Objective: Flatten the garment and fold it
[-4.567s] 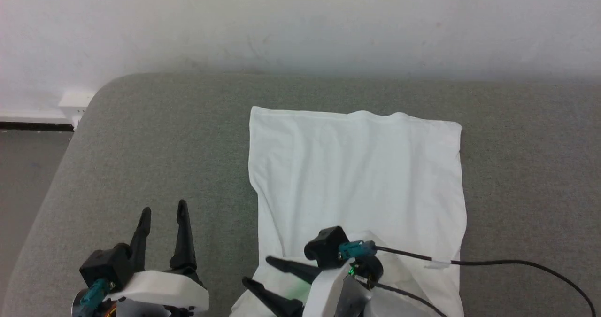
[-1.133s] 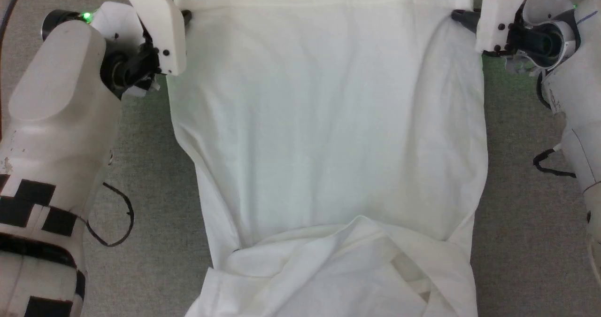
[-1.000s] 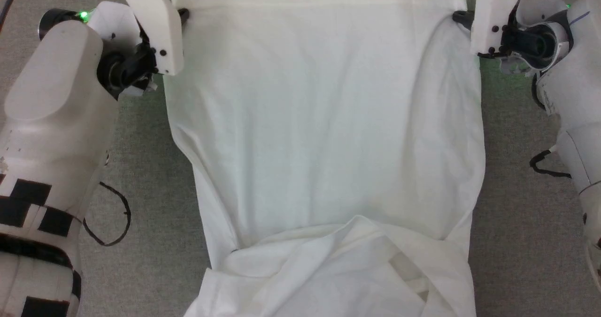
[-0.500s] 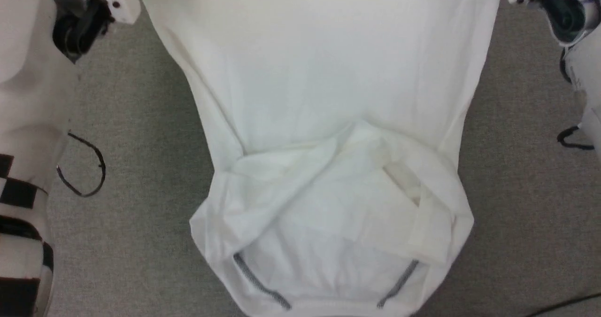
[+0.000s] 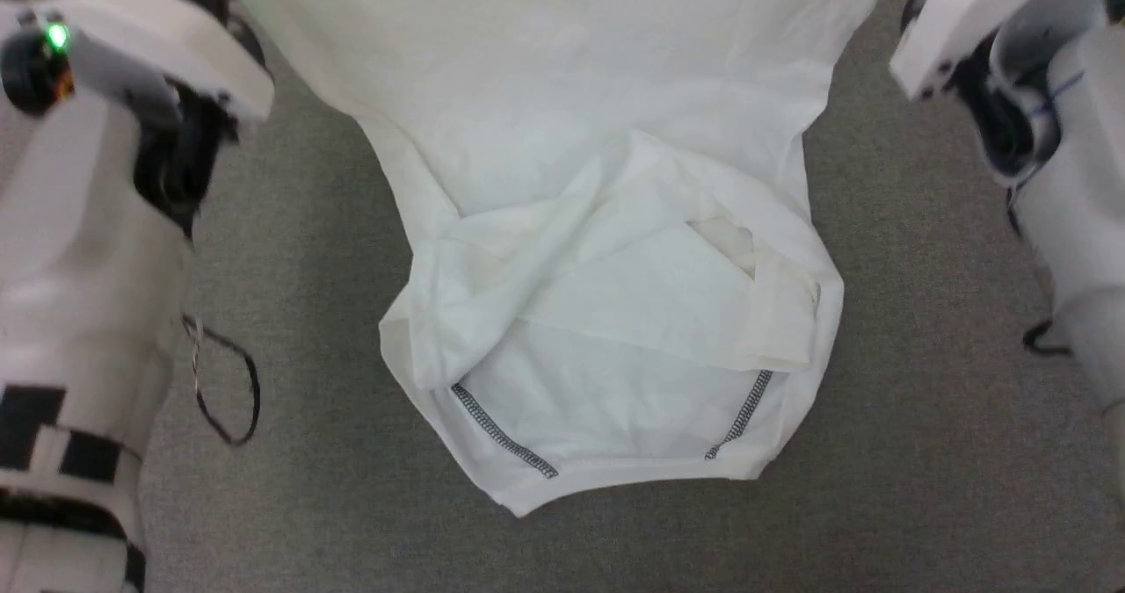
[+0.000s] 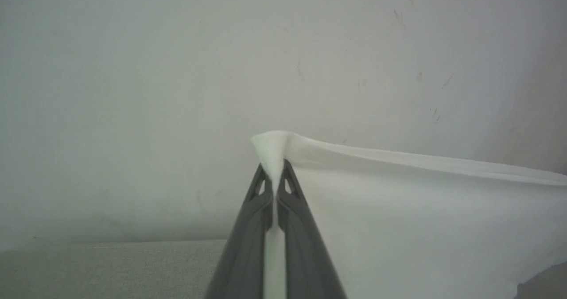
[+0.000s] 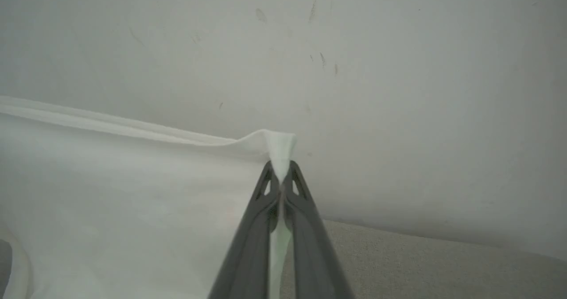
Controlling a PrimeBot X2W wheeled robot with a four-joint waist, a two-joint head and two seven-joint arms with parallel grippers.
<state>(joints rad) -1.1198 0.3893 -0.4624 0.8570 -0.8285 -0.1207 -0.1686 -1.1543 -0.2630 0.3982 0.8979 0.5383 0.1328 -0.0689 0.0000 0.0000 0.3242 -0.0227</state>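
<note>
A: Head view first. Where is the garment (image 5: 598, 136)?
B: In the middle of the frame. Its upper part runs off the top edge. Its lower end lies bunched on the grey upholstered surface (image 5: 879, 488), with two grey zigzag seams (image 5: 501, 430) showing at the lower centre.
A: And the arms?
B: The pale left arm (image 5: 79, 250) runs down the left edge and the right arm (image 5: 1072, 224) down the right edge. A black cable loop (image 5: 224, 382) shows just beside the left one.
A: Left wrist view?
B: The left hand (image 6: 274, 177) rises from the bottom centre. Its fingers (image 6: 252, 228) are pressed together on a pinched corner of the garment. The cloth spreads to the right edge, with a pale wall (image 6: 177, 68) behind.
A: Right wrist view?
B: Much the same, mirrored. The right hand (image 7: 280, 175), at the bottom centre, is clamped on another pinched corner. The cloth stretches to the left edge, and the grey surface shows at the lower right.
</note>
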